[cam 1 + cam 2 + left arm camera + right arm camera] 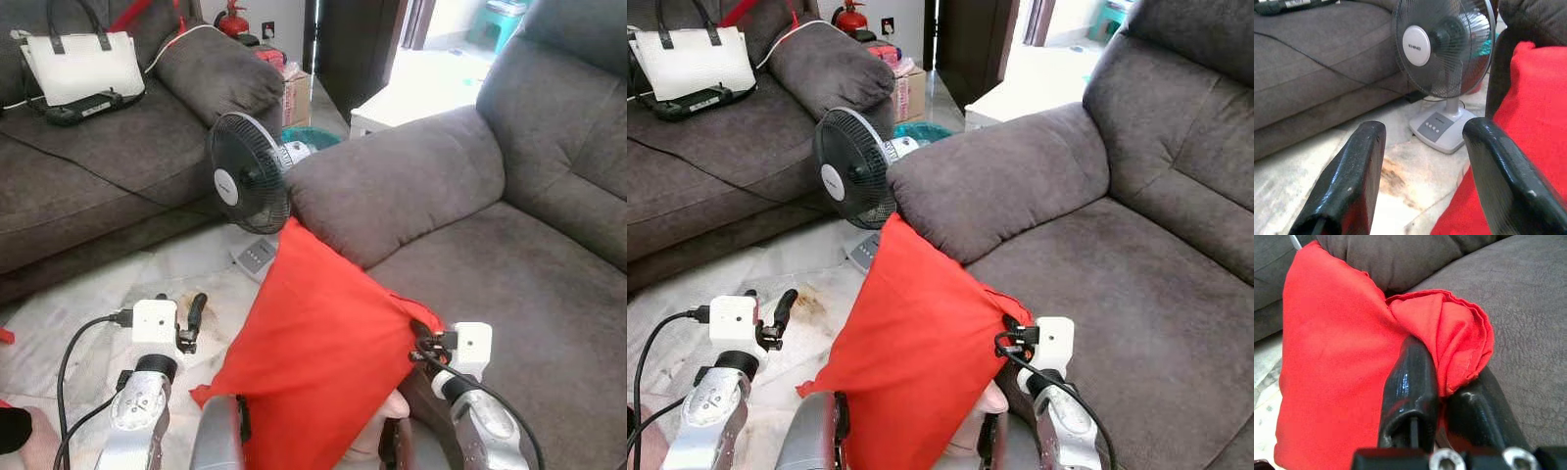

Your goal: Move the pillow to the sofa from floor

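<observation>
At two o'clock from your head camera sprawls the grey, suede-like upholstered sofa (529,284), its rounded armrest and wide seat cushion soft and matte. A second sofa of the same dark fabric (88,166) runs across ten o'clock, carrying a white handbag with black handles (83,64). Between them, at twelve, stands a black-caged pedestal fan on a pale grey base (247,181) on the glossy marbled floor tiles (118,284).

The flat, bright red cloth pillow (318,357) hangs at six o'clock, its upper corner leaning against the armrest, its lower end dangling clear of the seat. Your right gripper (1442,401) is clenched on a bunched corner of that red fabric, the hem folded between the black fingers (1410,382). Your left gripper (1422,181) is released, jaws spread wide, just beside the pillow's other edge and touching nothing.

You appear to be mid-carry: the lift looks done, the placing not. The next move likely calls for swinging the right arm toward three o'clock, over the seat cushion, then letting go. Expect the limp cloth to sag and drag.
</observation>
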Controlling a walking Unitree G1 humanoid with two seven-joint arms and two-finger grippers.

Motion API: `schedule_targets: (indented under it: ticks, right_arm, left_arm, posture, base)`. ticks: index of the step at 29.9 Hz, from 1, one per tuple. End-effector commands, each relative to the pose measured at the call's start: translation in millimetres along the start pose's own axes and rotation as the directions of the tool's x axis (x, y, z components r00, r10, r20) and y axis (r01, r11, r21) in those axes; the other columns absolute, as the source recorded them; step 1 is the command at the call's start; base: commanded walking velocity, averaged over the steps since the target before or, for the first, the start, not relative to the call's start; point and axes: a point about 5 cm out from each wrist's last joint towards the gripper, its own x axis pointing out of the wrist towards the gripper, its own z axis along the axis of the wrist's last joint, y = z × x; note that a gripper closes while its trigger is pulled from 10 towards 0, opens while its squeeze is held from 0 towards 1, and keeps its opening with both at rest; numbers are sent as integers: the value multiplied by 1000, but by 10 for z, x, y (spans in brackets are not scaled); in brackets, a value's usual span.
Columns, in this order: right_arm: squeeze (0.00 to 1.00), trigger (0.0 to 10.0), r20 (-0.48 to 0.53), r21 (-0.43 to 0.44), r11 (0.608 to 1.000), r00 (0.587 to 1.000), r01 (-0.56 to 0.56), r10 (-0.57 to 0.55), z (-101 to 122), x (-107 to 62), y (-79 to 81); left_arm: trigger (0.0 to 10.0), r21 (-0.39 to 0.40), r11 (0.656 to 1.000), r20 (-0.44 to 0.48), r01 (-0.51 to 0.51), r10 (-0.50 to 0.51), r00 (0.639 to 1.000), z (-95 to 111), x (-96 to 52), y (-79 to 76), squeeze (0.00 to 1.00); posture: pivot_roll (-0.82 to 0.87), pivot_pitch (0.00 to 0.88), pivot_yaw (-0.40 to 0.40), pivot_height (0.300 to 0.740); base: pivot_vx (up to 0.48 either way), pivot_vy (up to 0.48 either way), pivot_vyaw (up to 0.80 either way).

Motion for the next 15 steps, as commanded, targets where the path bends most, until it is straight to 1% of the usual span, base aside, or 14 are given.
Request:
schedule_targets:
  ticks: [1, 4, 6, 7, 11, 13, 15]
  right_arm:
    - [0, 10000, 79, -21, 998, 995, 58, -56, 202, 17, -141]
    - [0, 10000, 86, -10, 997, 993, 81, -80, 222, 18, -170]
    - [0, 10000, 88, -13, 996, 993, 84, -83, 236, 17, -185]
    - [0, 10000, 88, -13, 996, 993, 84, -83, 236, 17, -185]
    - [0, 10000, 85, -16, 996, 993, 88, -86, 238, 13, -197]
    - [0, 10000, 84, -18, 996, 993, 89, -87, 239, 13, -198]
    - [0, 10000, 84, -18, 996, 993, 89, -87, 239, 13, -198]
  left_arm:
    - [10000, -5, 1000, -9, 5, -5, 1000, -4, -9, -17, 0]
    - [10000, 1, 1000, -8, 6, -6, 1000, 0, -5, -15, 0]
    - [10000, 2, 1000, -9, 8, -8, 1000, 0, -1, -14, 0]
    - [10000, 2, 1000, -9, 8, -8, 1000, 0, -1, -14, 0]
    - [10000, 1, 1000, -8, 8, -8, 1000, 3, -4, -13, 0]
    - [10000, 1, 1000, -8, 9, -9, 1000, 3, -6, -17, 0]
    - [10000, 1, 1000, -8, 9, -9, 1000, 3, -6, -17, 0]
  posture:
    - [155, 57, -79, 560]
    - [154, 57, -77, 573]
    - [153, 58, -76, 592]
    - [153, 58, -76, 592]
    - [152, 62, -76, 622]
    - [154, 62, -76, 632]
    - [154, 62, -76, 632]
  base:
    - [0, 0, 0]
    - [0, 0, 0]
    - [0, 0, 0]
    - [0, 0, 0]
    - [0, 0, 0]
    - [0, 0, 0]
    - [0, 0, 0]
